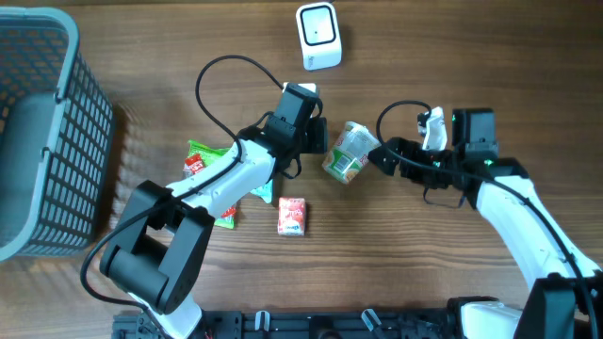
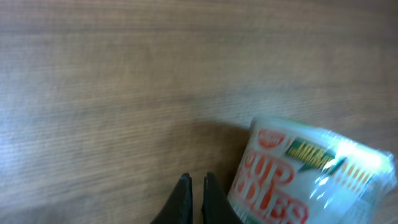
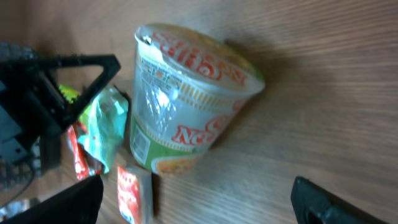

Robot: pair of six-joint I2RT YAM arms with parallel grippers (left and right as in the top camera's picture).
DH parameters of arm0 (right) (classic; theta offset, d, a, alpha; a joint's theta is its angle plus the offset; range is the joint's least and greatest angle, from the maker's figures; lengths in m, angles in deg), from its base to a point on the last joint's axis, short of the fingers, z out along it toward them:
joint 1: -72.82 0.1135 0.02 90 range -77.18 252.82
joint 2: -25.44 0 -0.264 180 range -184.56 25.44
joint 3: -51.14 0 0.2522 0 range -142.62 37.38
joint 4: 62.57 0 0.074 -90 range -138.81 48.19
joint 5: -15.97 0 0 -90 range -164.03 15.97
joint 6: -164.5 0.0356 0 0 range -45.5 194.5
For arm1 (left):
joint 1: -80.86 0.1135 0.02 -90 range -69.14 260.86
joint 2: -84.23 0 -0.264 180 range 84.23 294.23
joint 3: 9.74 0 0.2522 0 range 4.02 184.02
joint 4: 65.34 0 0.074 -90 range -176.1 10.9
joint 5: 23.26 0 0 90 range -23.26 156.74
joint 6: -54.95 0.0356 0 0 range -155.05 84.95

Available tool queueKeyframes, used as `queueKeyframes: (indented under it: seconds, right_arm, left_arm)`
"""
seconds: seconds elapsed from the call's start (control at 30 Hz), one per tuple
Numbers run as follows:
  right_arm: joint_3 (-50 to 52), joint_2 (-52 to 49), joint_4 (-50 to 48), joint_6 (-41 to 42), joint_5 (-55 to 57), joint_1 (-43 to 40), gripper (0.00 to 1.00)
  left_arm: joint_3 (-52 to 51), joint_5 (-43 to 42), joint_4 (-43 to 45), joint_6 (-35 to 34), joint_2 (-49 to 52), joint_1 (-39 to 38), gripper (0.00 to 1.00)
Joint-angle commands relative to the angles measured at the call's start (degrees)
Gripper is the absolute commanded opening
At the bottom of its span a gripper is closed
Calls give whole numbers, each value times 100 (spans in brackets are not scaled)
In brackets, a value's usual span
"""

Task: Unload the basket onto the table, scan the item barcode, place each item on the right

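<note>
Overhead: cup noodle [image 1: 350,153] is seen loose, ahead of released right gripper [image 1: 380,157], beside empty clenched left gripper [image 2: 194,182]. A grasp is judged needed before presentation to scanner [image 1: 318,36].

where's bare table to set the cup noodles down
Bare wood: top right, between scanner and right gripper; top left, between basket and scanner; near edge, right of the red box. Crowded: centre, cup noodles between the left gripper and the right one, packets by the left arm.

Plastic-wrapped noodle cup [image 1: 350,152], green-and-white, lid sealed
</note>
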Motion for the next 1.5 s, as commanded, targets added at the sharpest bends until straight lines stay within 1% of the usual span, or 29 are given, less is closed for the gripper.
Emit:
queueKeyframes:
  seconds: [0.0,0.1,0.17,0.23,0.33,0.43,0.5,0.67,0.87,0.97,1.07,1.17,1.27,1.33,1.37,1.47]
  right_arm:
    - [772,-140,-1373,597,-817,2,93]
    - [1132,-424,-2293,1008,-894,2,91]
    - [1145,-664,-2511,1012,-1082,4,91]
    - [1145,-1040,-2959,1075,-1207,2,91]
    - [1145,-1438,-3847,1412,-1504,2,91]
    - [1145,-1985,-4673,1626,-1545,4,91]
    - [1145,-2216,-4966,1829,-1537,33,91]
    - [1145,-2347,-5643,1722,-1436,323,91]
    - [1145,-2356,-5912,1720,-1272,553,91]
    - [1145,-2356,-5936,1744,-811,820,91]
    - [1145,-2356,-6092,1864,-802,863,87]
    - [1145,-2356,-6094,1864,-960,863,79]
    - [1145,-2356,-6225,1679,-1189,861,78]
    - [1145,-2350,-6249,1493,-1405,861,78]
    - [1145,-2291,-6269,1414,-1504,861,75]
    - [1145,-1982,-6229,1185,-1547,861,74]
  left_arm:
    - [17,42,302,2,63,-2,4]
    - [17,-166,315,4,212,0,4]
    - [17,-188,356,4,339,0,4]
    - [17,-249,529,2,439,0,4]
    - [17,-249,734,7,481,0,4]
    - [17,-249,944,7,540,0,4]
    - [17,-251,1025,2,693,0,4]
    - [17,-358,962,7,839,0,4]
    - [17,-487,898,7,841,0,4]
    - [17,-507,892,4,841,0,4]
    - [17,-507,828,7,841,0,4]
    - [17,-505,809,9,841,2,4]
    - [20,-503,811,28,820,105,4]
    - [20,-505,809,28,682,254,6]
    - [20,-505,807,28,516,354,8]
    - [20,-503,763,28,-55,627,12]
